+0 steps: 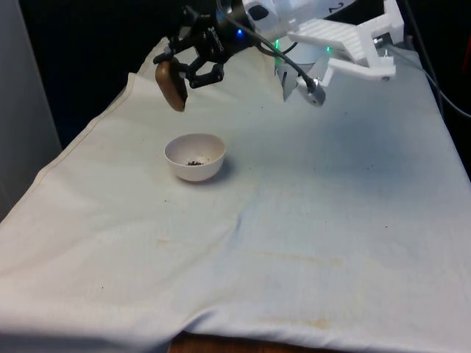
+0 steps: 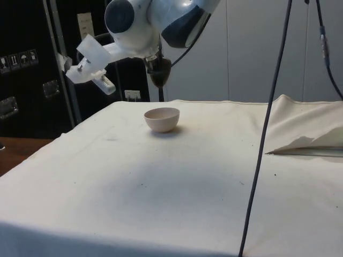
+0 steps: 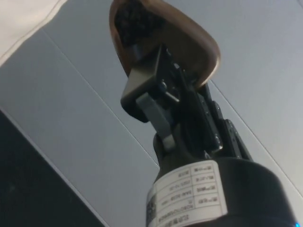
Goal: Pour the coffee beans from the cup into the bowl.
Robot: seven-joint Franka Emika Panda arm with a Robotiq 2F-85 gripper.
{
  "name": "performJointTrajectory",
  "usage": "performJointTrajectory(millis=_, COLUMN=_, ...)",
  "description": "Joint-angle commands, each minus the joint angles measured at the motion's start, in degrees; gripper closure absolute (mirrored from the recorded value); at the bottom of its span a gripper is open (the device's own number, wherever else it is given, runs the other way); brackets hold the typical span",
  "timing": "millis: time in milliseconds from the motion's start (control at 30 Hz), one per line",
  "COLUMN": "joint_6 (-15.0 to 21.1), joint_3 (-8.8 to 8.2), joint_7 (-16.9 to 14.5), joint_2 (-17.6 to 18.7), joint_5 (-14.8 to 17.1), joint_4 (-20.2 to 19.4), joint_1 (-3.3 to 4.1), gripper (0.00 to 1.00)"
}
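Note:
A brown cup [image 1: 171,87] hangs tipped over above and behind the white bowl [image 1: 194,157], towards the front view's left. My gripper [image 1: 182,72] is shut on the cup's rim. A few dark coffee beans [image 1: 194,162] lie at the bottom of the bowl. In the side view the cup [image 2: 159,74] hangs under the arm, a little above the bowl [image 2: 162,119]. The wrist view shows the cup [image 3: 191,45] tilted, its wall clamped by my gripper [image 3: 163,71], with one finger [image 3: 149,92] against it and dark beans [image 3: 135,21] inside its mouth.
The white cloth [image 1: 294,235] covers the table, and its left edge [image 1: 81,140] runs close to the bowl. A black cable [image 2: 268,118] hangs down in the side view, next to a raised fold of cloth [image 2: 305,142].

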Motion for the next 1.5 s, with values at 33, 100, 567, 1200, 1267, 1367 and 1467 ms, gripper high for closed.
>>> performJointTrajectory(millis=33, joint_6=-1.1, joint_3=0.23, joint_7=0.7, joint_2=0.1, joint_5=-1.0, joint_4=0.0, joint_1=0.34, gripper=0.99)
performJointTrajectory(millis=100, joint_6=-2.1, joint_3=0.74, joint_7=1.2, joint_2=0.2, joint_5=-1.7, joint_4=0.1, joint_1=0.40, gripper=0.99)
performJointTrajectory(millis=567, joint_6=-10.2, joint_3=4.76, joint_7=4.0, joint_2=1.3, joint_5=-4.8, joint_4=0.3, joint_1=0.46, gripper=0.99)
performJointTrajectory(millis=1200, joint_6=-21.5, joint_3=10.14, joint_7=7.8, joint_2=3.5, joint_5=-9.1, joint_4=0.7, joint_1=0.63, gripper=0.99)
performJointTrajectory(millis=1267, joint_6=-22.4, joint_3=10.54, joint_7=8.3, joint_2=3.8, joint_5=-9.5, joint_4=0.7, joint_1=0.57, gripper=0.99)
performJointTrajectory(millis=1367, joint_6=-23.3, joint_3=10.83, joint_7=8.7, joint_2=4.1, joint_5=-10.0, joint_4=0.7, joint_1=0.46, gripper=0.99)
performJointTrajectory(millis=1467, joint_6=-24.6, joint_3=11.06, joint_7=9.7, joint_2=4.6, joint_5=-11.0, joint_4=0.5, joint_1=0.52, gripper=0.99)
